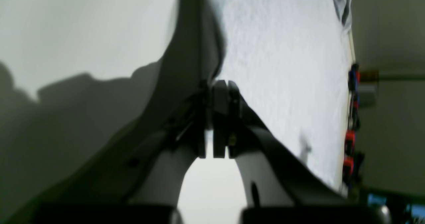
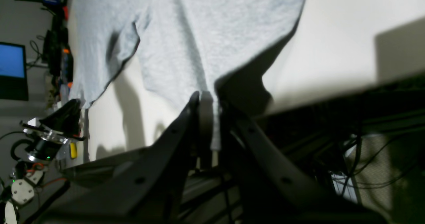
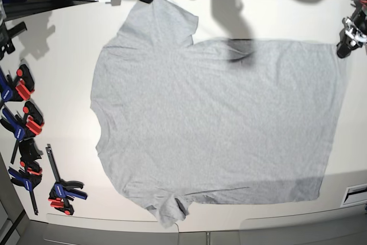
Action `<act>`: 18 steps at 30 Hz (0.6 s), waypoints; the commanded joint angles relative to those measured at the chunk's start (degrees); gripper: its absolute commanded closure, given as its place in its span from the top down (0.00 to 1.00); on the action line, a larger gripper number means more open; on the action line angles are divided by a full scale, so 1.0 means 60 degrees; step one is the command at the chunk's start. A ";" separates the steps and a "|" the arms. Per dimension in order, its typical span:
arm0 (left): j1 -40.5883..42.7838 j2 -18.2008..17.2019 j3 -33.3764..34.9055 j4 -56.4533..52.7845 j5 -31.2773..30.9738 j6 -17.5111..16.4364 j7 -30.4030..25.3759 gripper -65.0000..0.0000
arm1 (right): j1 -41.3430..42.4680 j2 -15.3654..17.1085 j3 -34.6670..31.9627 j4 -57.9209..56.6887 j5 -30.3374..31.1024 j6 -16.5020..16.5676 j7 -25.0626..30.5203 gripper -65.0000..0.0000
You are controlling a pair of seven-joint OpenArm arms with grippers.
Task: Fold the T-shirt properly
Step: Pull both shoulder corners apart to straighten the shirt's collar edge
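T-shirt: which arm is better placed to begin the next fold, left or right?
Probably neither alone. The right fingers pinch the T-shirt at its far sleeve, and the left fingers are shut on the far hem corner. Both hold the same far edge, so both should carry it forward together.

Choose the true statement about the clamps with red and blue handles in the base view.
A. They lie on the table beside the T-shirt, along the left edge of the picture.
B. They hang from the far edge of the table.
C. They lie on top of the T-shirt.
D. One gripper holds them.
A: the clamps lie on the bare table at the left edge, apart from the T-shirt.
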 commanded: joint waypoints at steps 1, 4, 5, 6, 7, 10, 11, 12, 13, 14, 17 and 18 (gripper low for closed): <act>0.0168 -0.0186 -0.0047 0.0076 -0.0113 -0.0182 0.0084 0.00 | -0.0215 0.0029 0.0036 0.0244 0.0109 0.0222 0.0120 0.00; 0.0539 -0.0182 -0.0047 0.0076 -0.0455 -0.0534 0.0098 0.00 | -0.0517 0.0029 0.0069 0.0404 0.0109 0.0328 0.0124 0.00; 0.0648 -0.0182 -0.0055 0.0076 -0.0630 -0.0534 0.0157 0.00 | -0.0616 0.0029 0.0109 0.0444 0.0109 0.0433 0.0120 0.00; 0.0739 -0.0182 -0.0069 0.0080 -0.0769 -0.0534 0.0237 0.00 | -0.0725 0.0029 0.0138 0.0484 0.0109 0.0514 0.0120 0.00; 0.0849 -0.0182 -0.0124 0.0080 -0.0878 -0.0534 0.0295 0.00 | -0.0845 0.0025 0.0182 0.0535 0.0120 0.0568 0.0120 0.00; 0.1198 -0.0178 -0.0492 0.0080 -0.1275 -0.0534 0.0495 0.00 | -0.1290 0.0029 0.0331 0.0761 0.0182 0.0678 0.0120 0.00; 0.1337 -0.0178 -0.0685 0.0080 -0.1342 -0.0534 0.0565 0.00 | -0.1439 0.0029 0.0375 0.0856 0.0182 0.0754 0.0120 0.00; 0.1475 -0.0178 -0.0896 0.0080 -0.1342 -0.0534 0.0721 0.00 | -0.1588 0.0029 0.0419 0.0954 0.0178 0.0798 0.0120 0.00; 0.1610 -0.0178 -0.1111 0.0080 -0.1342 -0.0534 0.0925 0.00 | -0.1723 0.0033 0.0455 0.1056 0.0178 0.0860 0.0120 0.00; 0.1734 -0.0178 -0.1322 0.0080 -0.1342 -0.0534 0.1096 0.00 | -0.1843 0.0029 0.0492 0.1151 0.0178 0.0911 0.0117 0.00; 0.2116 -0.0178 -0.1738 0.0087 -0.1342 -0.0534 0.1231 0.00 | -0.2127 0.0029 0.0495 0.1464 0.0175 0.0929 0.0113 0.00; 0.2237 -0.0178 -0.1803 0.0098 -0.1342 -0.0534 0.1231 0.00 | -0.2204 0.0029 0.0495 0.1574 0.0175 0.0925 0.0117 0.00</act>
